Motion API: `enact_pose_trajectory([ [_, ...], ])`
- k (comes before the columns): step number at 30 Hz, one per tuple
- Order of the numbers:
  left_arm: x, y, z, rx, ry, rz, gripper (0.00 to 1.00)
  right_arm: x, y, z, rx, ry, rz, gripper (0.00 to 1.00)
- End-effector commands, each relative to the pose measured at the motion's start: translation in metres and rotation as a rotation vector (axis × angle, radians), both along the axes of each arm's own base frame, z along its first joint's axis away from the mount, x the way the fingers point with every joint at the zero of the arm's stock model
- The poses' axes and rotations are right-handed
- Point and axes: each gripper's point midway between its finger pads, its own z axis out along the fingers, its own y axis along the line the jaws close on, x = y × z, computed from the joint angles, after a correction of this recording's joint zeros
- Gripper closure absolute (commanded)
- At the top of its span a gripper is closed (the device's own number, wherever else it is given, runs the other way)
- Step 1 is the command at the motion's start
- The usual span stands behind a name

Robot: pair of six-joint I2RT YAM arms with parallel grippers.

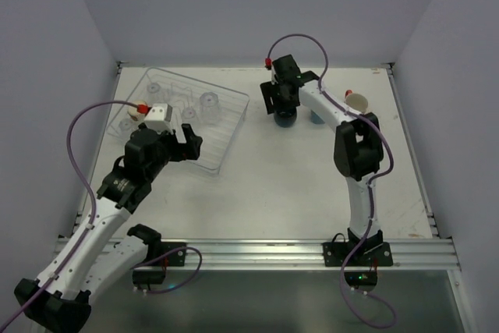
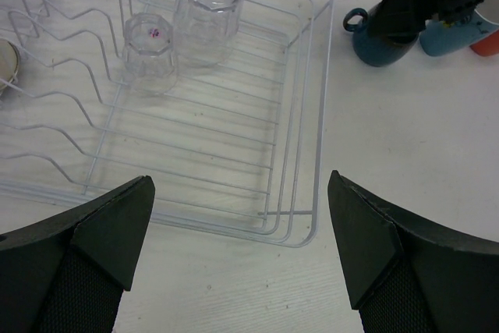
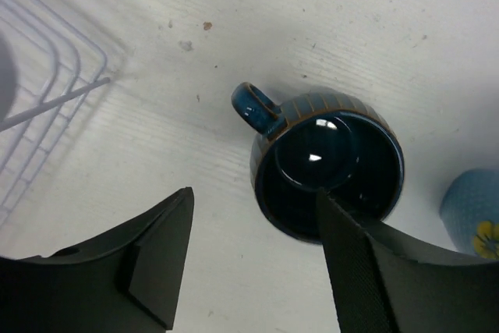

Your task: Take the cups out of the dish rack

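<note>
Left side of the worktop: the dish rack, clear, with wavy ridged slots, its near right corner just ahead of the left hand. The left hand hovers high up, just short of that corner with its fingers spread fully wide and nothing between them. Two clear tumblers stand upside down in the rack's far right part, a tall tumbler and a short tumbler just beside it, apparently touching; the top camera shows more clear shapes farther left in the rack, too faint to count. Right of the rack, on the bare worktop, the dark blue cup stands upright, mouth up, with its handle turned toward the rack. The right hand hangs directly above it, partly open. One of its fingers overlaps the near rim of the cup in the wrist view, and the other stands clear of the cup's wall; whether the first touches the rim I cannot tell. The cup is not clamped. Just beyond the dark blue cup sits the light blue mug with a yellow flower mark, then the orange cup. The orange cup, cream inside, stands near the far right edge, close by the right arm's elbow.
</note>
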Motion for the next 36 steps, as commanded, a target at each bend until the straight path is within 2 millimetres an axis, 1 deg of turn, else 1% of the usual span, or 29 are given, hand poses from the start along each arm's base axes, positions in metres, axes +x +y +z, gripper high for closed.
enact_pose_trajectory([
  [1, 0.019, 0.0, 0.033, 0.011, -0.055, 0.027, 0.0, 0.001, 0.001, 0.117, 0.121, -0.233, 0.009, 0.32],
  [2, 0.023, -0.002, 0.033, 0.016, -0.045, 0.026, 0.0, -0.001, 0.002, 0.132, 0.146, -0.269, 0.002, 0.26],
  [3, 0.031, -0.005, 0.025, 0.032, -0.011, 0.027, 0.0, -0.005, 0.003, 0.146, 0.175, -0.293, 0.008, 0.24],
  [4, 0.037, -0.007, 0.033, 0.031, -0.017, 0.032, 0.0, -0.013, 0.004, 0.15, 0.201, -0.294, 0.019, 0.21],
  [5, 0.043, -0.008, 0.033, 0.036, -0.011, 0.037, 0.0, -0.025, 0.011, 0.184, 0.28, -0.356, 0.049, 0.17],
  [6, 0.053, -0.009, 0.025, 0.058, 0.02, 0.055, 0.0, -0.033, 0.014, 0.195, 0.313, -0.374, 0.063, 0.14],
  [7, 0.059, -0.011, 0.025, 0.064, 0.029, 0.059, 0.0, -0.044, 0.015, 0.19, 0.328, -0.362, 0.071, 0.14],
  [8, 0.068, -0.013, 0.034, 0.063, 0.02, 0.063, 0.0, -0.056, 0.017, 0.219, 0.391, -0.423, 0.083, 0.13],
  [9, 0.079, -0.018, 0.02, 0.085, 0.063, 0.065, 0.0, -0.067, 0.023, 0.227, 0.418, -0.442, 0.1, 0.13],
  [10, 0.085, -0.02, 0.019, 0.093, 0.074, 0.063, 0.0, -0.078, 0.024, 0.215, 0.431, -0.423, 0.101, 0.13],
  [11, 0.096, -0.025, 0.028, 0.092, 0.062, 0.062, 0.0, -0.085, 0.028, 0.225, 0.48, -0.452, 0.099, 0.13],
  [12, 0.108, -0.029, 0.013, 0.121, 0.104, 0.062, 0.0, -0.105, 0.031, 0.247, 0.535, -0.493, 0.126, 0.13],
  [13, 0.115, -0.03, 0.013, 0.134, 0.105, 0.068, 0.0, -0.118, 0.031, 0.227, 0.55, -0.457, 0.125, 0.13],
  [14, 0.123, -0.031, 0.011, 0.16, 0.106, 0.066, 0.0, -0.127, 0.037, 0.237, 0.625, -0.479, 0.125, 0.13],
  [15, 0.137, -0.035, 0.01, 0.175, 0.11, 0.068, 0.0, -0.148, 0.037, 0.254, 0.69, -0.508, 0.156, 0.13],
  [16, 0.145, -0.035, 0.009, 0.192, 0.109, 0.077, 0.0, -0.16, 0.039, 0.231, 0.703, -0.468, 0.159, 0.13],
  [17, 0.152, -0.038, 0.009, 0.205, 0.103, 0.069, 0.0, -0.173, 0.047, 0.236, 0.743, -0.483, 0.189, 0.13],
  [18, 0.165, -0.042, 0.005, 0.216, 0.114, 0.067, 0.0, -0.186, 0.046, 0.243, 0.757, -0.503, 0.206, 0.13],
  [19, 0.171, -0.045, 0.002, 0.225, 0.121, 0.062, 0.0, -0.19, 0.044, 0.229, 0.732, -0.494, 0.19, 0.13],
  [20, 0.177, -0.046, -0.001, 0.24, 0.127, 0.058, 0.0, -0.199, 0.046, 0.229, 0.734, -0.493, 0.206, 0.13],
  [21, 0.185, -0.048, -0.014, 0.26, 0.15, 0.058, 0.0, -0.204, 0.044, 0.228, 0.74, -0.494, 0.211, 0.13],
  [22, 0.193, -0.047, -0.01, 0.27, 0.135, 0.077, 0.0, -0.213, 0.04, 0.229, 0.749, -0.501, 0.218, 0.13],
  [23, 0.198, -0.046, -0.013, 0.289, 0.132, 0.083, 0.0, -0.217, 0.038, 0.23, 0.759, -0.506, 0.218, 0.13],
  [24, 0.205, -0.045, -0.025, 0.312, 0.152, 0.091, 0.0, -0.22, 0.036, 0.231, 0.763, -0.515, 0.218, 0.13],
  [26, 0.217, -0.035, -0.029, 0.335, 0.154, 0.13, 0.0, -0.23, 0.029, 0.235, 0.78, -0.532, 0.217, 0.13],
  [27, 0.222, -0.034, -0.044, 0.351, 0.18, 0.131, 0.0, -0.232, 0.028, 0.235, 0.782, -0.534, 0.221, 0.13],
  [28, 0.227, -0.033, -0.044, 0.351, 0.178, 0.138, 0.0, -0.236, 0.025, 0.236, 0.786, -0.538, 0.221, 0.13],
  [32, 0.239, -0.026, -0.071, 0.378, 0.223, 0.149, 0.0, -0.243, 0.023, 0.237, 0.793, -0.536, 0.236, 0.12],
  [36, 0.246, -0.029, -0.086, 0.39, 0.245, 0.128, 0.0, -0.244, 0.025, 0.236, 0.799, -0.531, 0.242, 0.12],
])
